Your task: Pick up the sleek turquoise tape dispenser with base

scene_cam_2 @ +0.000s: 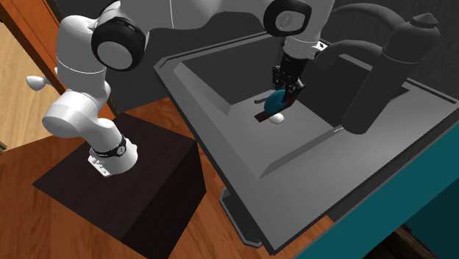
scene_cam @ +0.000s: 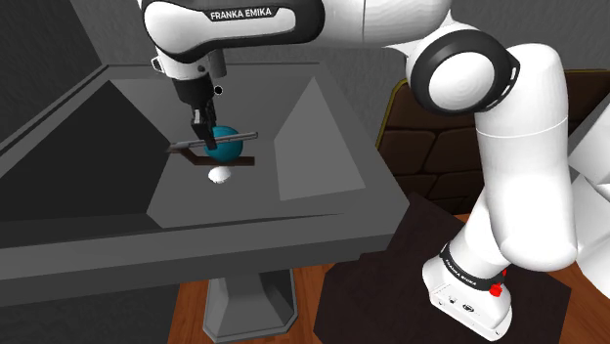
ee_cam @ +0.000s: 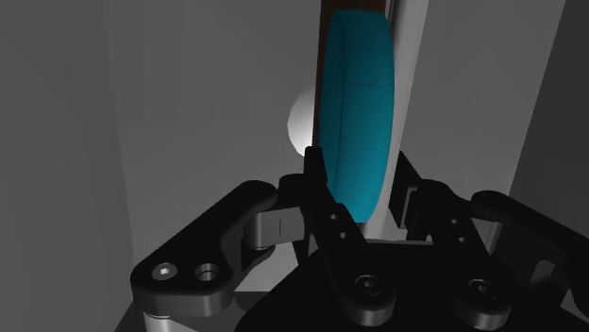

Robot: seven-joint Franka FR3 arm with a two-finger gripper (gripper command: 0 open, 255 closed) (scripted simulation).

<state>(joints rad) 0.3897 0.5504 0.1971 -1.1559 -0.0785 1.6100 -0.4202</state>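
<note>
Gripper: the black gripper (scene_cam: pixel 206 130) (scene_cam_2: pixel 284 93) (ee_cam: pixel 359 185) is seen pointing down into the sink, narrowed onto the tape dispenser. In the wrist view one finger (ee_cam: pixel 317 181) is on each flat side of the turquoise body.
Tape dispenser: the turquoise tape dispenser (scene_cam: pixel 227 147) (scene_cam_2: pixel 276 101) (ee_cam: pixel 354 104) is held on edge between the fingers, near the middle of the basin in the shoulder view.
Base: a dark brown base (scene_cam: pixel 236 161) (scene_cam_2: pixel 261 116) is seen at 6 o'clock of the turquoise body in the shoulder view. Whether it rests on the basin floor cannot be told.
Bar: a thin grey bar (scene_cam: pixel 186 147) is laid across the body, running from about 9 o'clock to 3 o'clock of it in the shoulder view.
White object: a small rounded white object (scene_cam: pixel 220 175) (scene_cam_2: pixel 277 119) (ee_cam: pixel 298 123) is seen at 6 o'clock of the base in the shoulder view, just beside it. Contact cannot be judged.
Sink: the grey sink (scene_cam: pixel 323 147) (scene_cam_2: pixel 184 79) is drawn with sloping walls.
Faucet: a dark grey faucet (scene_cam_2: pixel 382 66) is placed at about 3 o'clock of the gripper in the second exterior view.
Arm: the white arm (scene_cam: pixel 518 176) (scene_cam_2: pixel 81 96) is mounted on a dark stand (scene_cam: pixel 391 293) (scene_cam_2: pixel 125 199), which is set on a wooden floor (scene_cam: pixel 313 313) (scene_cam_2: pixel 44 228).
</note>
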